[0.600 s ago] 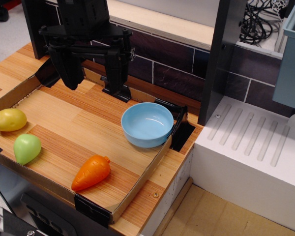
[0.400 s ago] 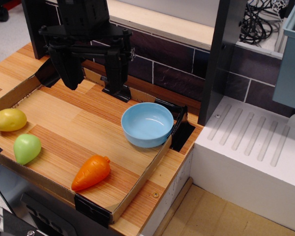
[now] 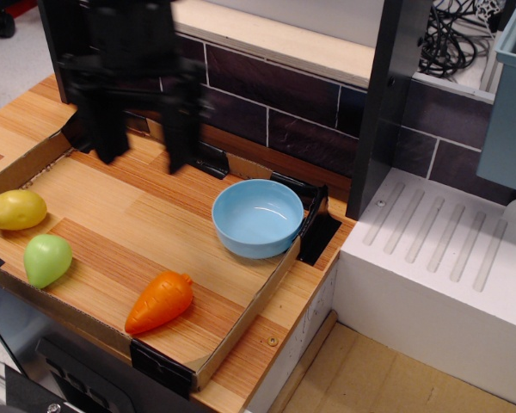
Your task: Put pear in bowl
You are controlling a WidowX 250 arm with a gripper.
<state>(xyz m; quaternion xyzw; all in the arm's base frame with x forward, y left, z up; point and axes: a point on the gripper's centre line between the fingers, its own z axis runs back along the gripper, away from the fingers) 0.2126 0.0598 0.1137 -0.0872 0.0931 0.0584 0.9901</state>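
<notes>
The black claw [image 3: 142,159] hangs above the far left part of the wooden surface [image 3: 155,215], blurred in the picture. Its two fingers [image 3: 179,142] point down with a wide gap between them, released and grasping nothing. It is well apart from all the toy foods.

The pear [image 3: 47,259], smooth and light green, lies on the surface near the front left edge, just inside the low cardboard rim [image 3: 241,323] that frames the surface. Just behind it, at the left edge, sits a yellow lumpy fruit [image 3: 17,209]; the two are near each other but not touching. To the right of the pear, near the front rim, lies an orange carrot [image 3: 160,302], tilted with its thick end toward the upper right.

The light-blue bowl [image 3: 232,237] stands upright at the far right corner of the framed surface, beside a black corner bracket [image 3: 316,225]. It holds nothing. Behind the surface runs a dark tiled wall [image 3: 275,103], and to the right stands a white ribbed drainer [image 3: 447,249].
</notes>
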